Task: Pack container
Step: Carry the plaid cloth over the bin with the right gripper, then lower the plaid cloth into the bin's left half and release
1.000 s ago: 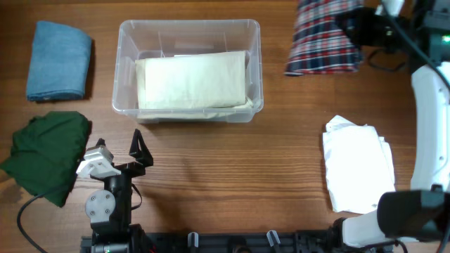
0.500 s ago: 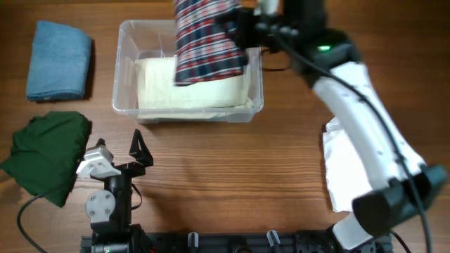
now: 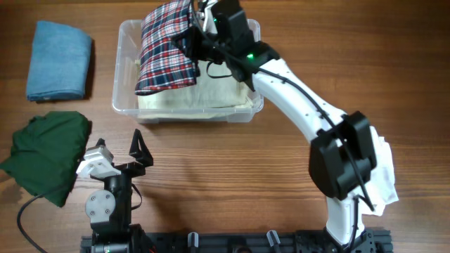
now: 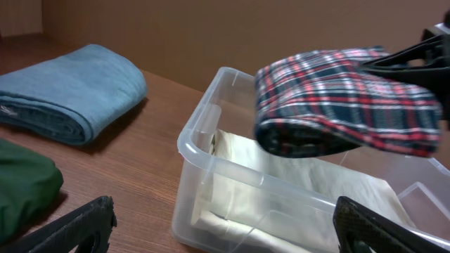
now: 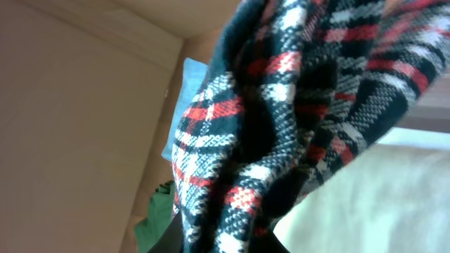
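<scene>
Overhead: plaid cloth [image 3: 167,46] is held clamped by the right gripper [image 3: 198,31] above the container [image 3: 186,116] at the table's far centre. A cream cloth [image 3: 211,88] is already packed inside. The left gripper [image 3: 118,149] is spread and empty. Next, the plaid is likely to be lowered flat and released.

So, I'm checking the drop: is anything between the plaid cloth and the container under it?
Nothing visible. The plaid cloth hangs above the left half of the container, whose top is open; only a folded cream cloth lies inside, with room on top.
</scene>
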Robot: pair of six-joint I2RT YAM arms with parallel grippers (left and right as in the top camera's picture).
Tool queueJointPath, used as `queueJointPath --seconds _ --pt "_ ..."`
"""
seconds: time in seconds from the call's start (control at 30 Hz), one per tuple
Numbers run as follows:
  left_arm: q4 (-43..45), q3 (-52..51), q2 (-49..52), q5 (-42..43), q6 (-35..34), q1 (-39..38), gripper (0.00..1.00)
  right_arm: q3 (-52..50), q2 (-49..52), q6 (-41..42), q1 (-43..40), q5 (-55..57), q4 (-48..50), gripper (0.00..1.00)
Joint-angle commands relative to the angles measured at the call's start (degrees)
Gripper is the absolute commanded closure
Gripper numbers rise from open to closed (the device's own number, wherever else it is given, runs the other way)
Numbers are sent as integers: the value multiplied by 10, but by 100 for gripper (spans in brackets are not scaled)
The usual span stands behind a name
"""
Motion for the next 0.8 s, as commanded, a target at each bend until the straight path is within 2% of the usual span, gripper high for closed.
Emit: queueJointPath --seconds 0.0,0.5,0.53,0.6,0.67,0.77 --pt "2 -3 -3 -6 9 -3 0 4 28 19 22 0 51 96" --pt "2 -3 -3 -6 9 -3 0 4 71 29 43 9 70 96" --pt "2 -3 -3 -6 9 -3 0 4 71 28 43 9 69 91" --pt "2 -3 -3 -6 9 -3 0 4 71 27 43 9 63 70" --pt "2 -3 -3 -6 9 -3 0 4 71 27 43 8 56 55" --pt "2 -3 -3 -6 9 -3 0 4 71 27 43 8 46 46"
